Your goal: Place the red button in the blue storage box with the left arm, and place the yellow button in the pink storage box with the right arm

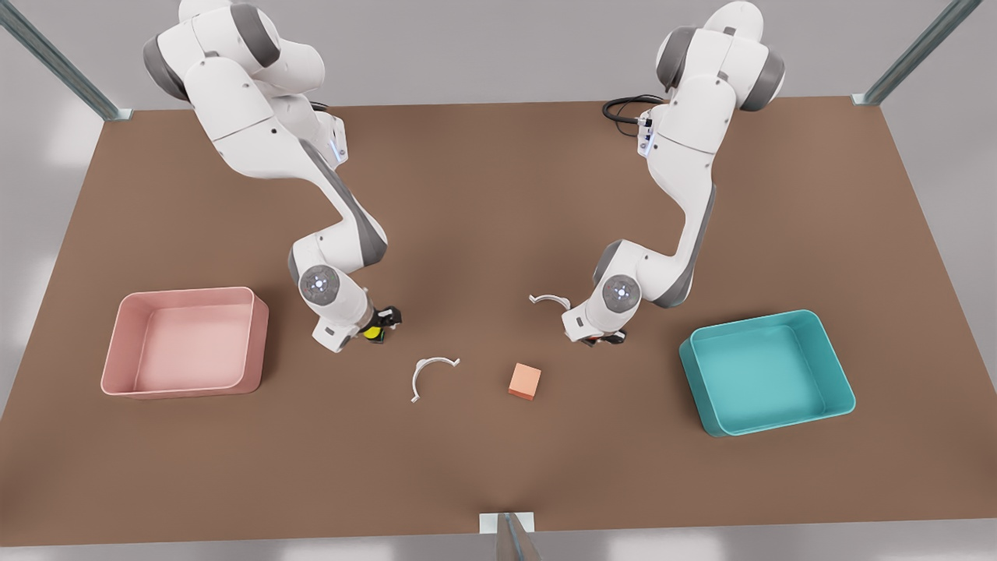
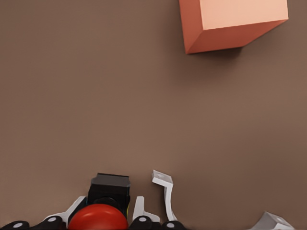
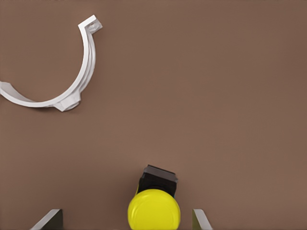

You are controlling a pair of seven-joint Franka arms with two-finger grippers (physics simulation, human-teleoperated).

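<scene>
Seen in the front view, a cube (image 1: 525,380) is set on the table (image 1: 498,195). Two clips (image 1: 433,371) (image 1: 550,300) are laid to its left and just behind it; trays (image 1: 187,343) (image 1: 767,372) are placed far left and right.

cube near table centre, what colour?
Peach-orange cube; shows best in the left wrist view.

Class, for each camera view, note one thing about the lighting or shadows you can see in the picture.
Front view: soft, even light, pale bright patches beyond the table edges, only faint shadows under the arms. Left wrist view: the peach cube has a lit top, darker sides and a small shadow on the table. Right wrist view: the yellow button shows a gentle sheen, and the white curved clip casts a thin shadow.
</scene>
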